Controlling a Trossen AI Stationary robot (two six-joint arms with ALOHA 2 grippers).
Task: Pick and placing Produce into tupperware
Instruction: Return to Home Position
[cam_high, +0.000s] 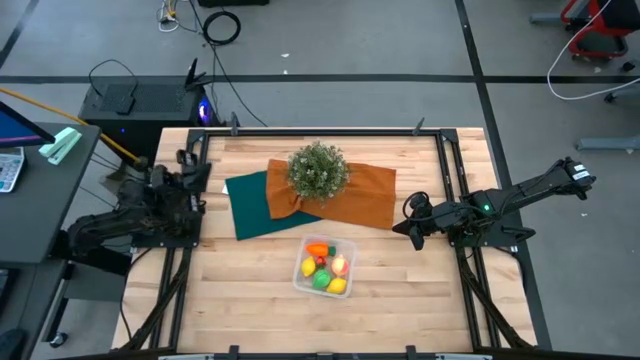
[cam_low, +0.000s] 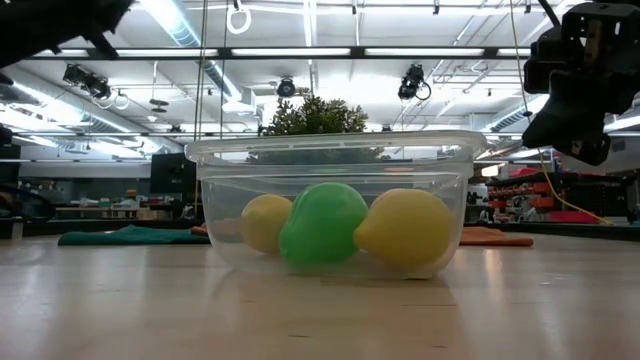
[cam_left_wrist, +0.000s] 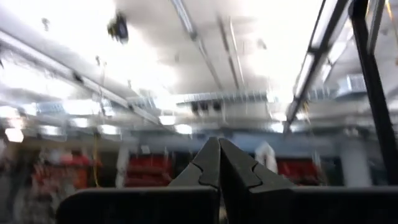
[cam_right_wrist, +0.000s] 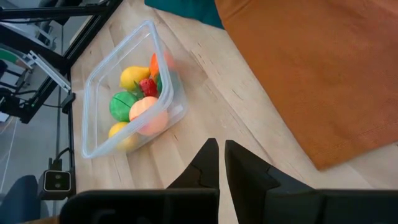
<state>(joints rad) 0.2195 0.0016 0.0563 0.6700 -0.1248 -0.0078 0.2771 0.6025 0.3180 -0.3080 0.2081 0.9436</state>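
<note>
The clear tupperware (cam_high: 325, 266) stands on the wooden table, near its front middle. All the produce lies inside it: two yellow lemons (cam_right_wrist: 134, 76) (cam_right_wrist: 120, 132), an orange carrot (cam_right_wrist: 154, 62), a green piece (cam_right_wrist: 120, 104), a red strawberry and a peach-coloured fruit (cam_right_wrist: 148, 113). In the low view a lemon (cam_low: 405, 228) and the green piece (cam_low: 322, 225) rest on the box floor. My right gripper (cam_right_wrist: 221, 149) hovers shut over the table to the right of the box, touching nothing. My left gripper (cam_left_wrist: 219, 146) is shut and points up at the ceiling; its arm (cam_high: 150, 205) is folded at the table's left edge.
A bushy green plant (cam_high: 318, 170) stands on an orange cloth (cam_high: 365, 195) behind the box, beside a teal cloth (cam_high: 250, 208). Black frame rails (cam_high: 448, 180) run along the table's sides. Bare wood (cam_high: 400, 290) lies around the box.
</note>
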